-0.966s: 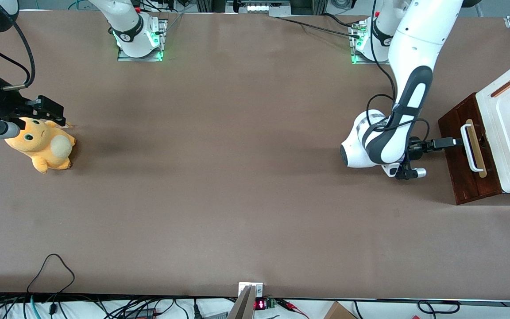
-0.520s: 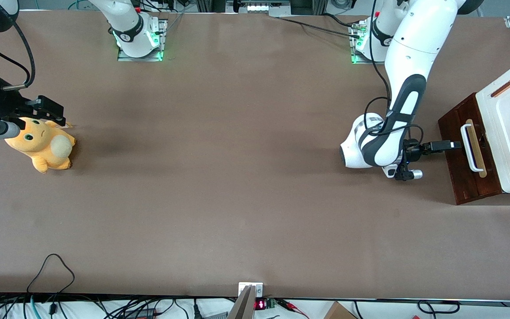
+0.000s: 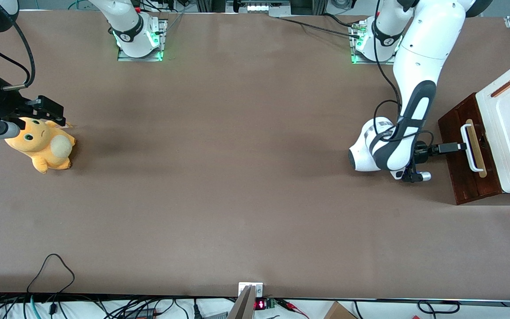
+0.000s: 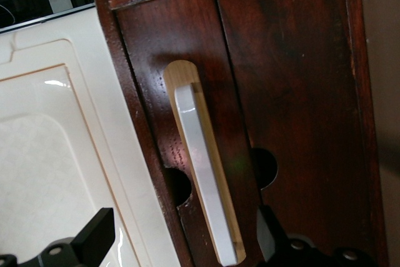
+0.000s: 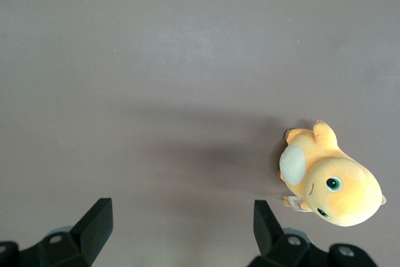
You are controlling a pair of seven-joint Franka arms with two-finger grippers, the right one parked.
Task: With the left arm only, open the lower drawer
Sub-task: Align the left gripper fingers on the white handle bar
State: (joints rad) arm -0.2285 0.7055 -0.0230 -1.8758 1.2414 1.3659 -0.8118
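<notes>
The lower drawer [image 3: 458,173] is a dark reddish-brown wooden front at the working arm's end of the table, under a white box [image 3: 509,128]. Its white bar handle [image 3: 471,148] lies on a pale wood strip. The left arm [image 3: 407,115] reaches down toward it, and my gripper [image 3: 458,147] is right in front of the handle, level with its middle. In the left wrist view the gripper [image 4: 182,229] is open. Its two black fingers [image 4: 94,237] stand on either side of the handle [image 4: 203,173] without touching it. No pale inside of the drawer [image 4: 287,92] shows.
An orange plush toy [image 3: 42,144] lies at the parked arm's end of the table, also seen in the right wrist view [image 5: 328,182]. Loose cables [image 3: 51,266] run along the table edge nearest the front camera. The arm bases [image 3: 372,42] stand at the farthest edge.
The left arm has shifted toward the drawer, carrying the gripper closer to the handle. The drawer and the plush toy have not moved.
</notes>
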